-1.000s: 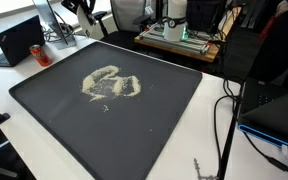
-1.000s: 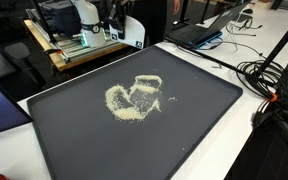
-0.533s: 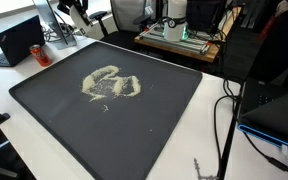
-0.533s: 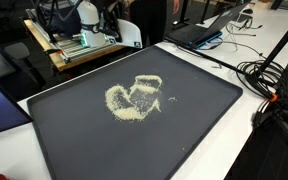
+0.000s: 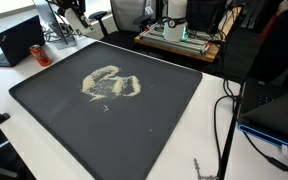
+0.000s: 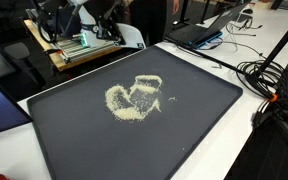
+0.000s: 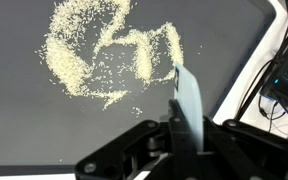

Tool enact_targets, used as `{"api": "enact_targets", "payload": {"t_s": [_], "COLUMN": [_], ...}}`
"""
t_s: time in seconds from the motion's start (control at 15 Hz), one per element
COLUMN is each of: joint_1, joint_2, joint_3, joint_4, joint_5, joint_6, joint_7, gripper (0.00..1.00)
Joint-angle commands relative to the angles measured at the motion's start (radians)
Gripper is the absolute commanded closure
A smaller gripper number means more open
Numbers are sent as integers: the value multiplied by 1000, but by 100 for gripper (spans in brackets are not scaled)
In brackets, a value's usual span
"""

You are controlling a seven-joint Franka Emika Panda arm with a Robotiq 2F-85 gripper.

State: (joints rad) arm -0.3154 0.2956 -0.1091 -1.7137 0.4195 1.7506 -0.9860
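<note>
Clamping a thin pale blade (image 7: 187,95) between its fingers, the tool (image 7: 181,126) was shut tight on it in the wrist view. It gripped the strip near one end, and the free end stuck out past the fingertips.

The blade looked flat, smooth and light, probably stiff enough to hold its line but thin enough to flex or swivel in the grip if pressed hard at its tip. A hold low on the strip and square across its faces, as it was here, seemed the sound one.

Beyond the blade's free end lay a patch of pale grains (image 7: 84,55), apart from the blade and not touched by it. They were strewn in looping bands, with a few strays (image 7: 134,108) nearest the tip. Such grains would be loose, tiny and quick to roll or scatter. They looked like nothing to pinch, only something to be pushed along a surface.

They rested on a dark mat (image 7: 24,130), and both exterior views placed them toward its middle (image 5: 111,85) (image 6: 134,97), well clear of the raised rim (image 6: 194,150). The mat covered most of a white worktop (image 5: 4,85).

In those views the tool itself could be made out, small and blurry, with the blade beyond the far edge. A laptop (image 5: 19,40) stood off one corner, and cables (image 6: 269,80) trailed beside the mat.
</note>
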Motion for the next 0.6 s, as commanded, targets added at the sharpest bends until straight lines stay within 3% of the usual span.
{"api": "enact_targets", "payload": {"t_s": [0.0,0.53], "joint_1": [-49,-99], "joint_2": [17,13], "joint_3": [-12,-44], "joint_4": [-3,-93], "joint_5": [96,210], "joint_6": [-41,-60], "joint_7": [-43,-73], "gripper": [99,99]}}
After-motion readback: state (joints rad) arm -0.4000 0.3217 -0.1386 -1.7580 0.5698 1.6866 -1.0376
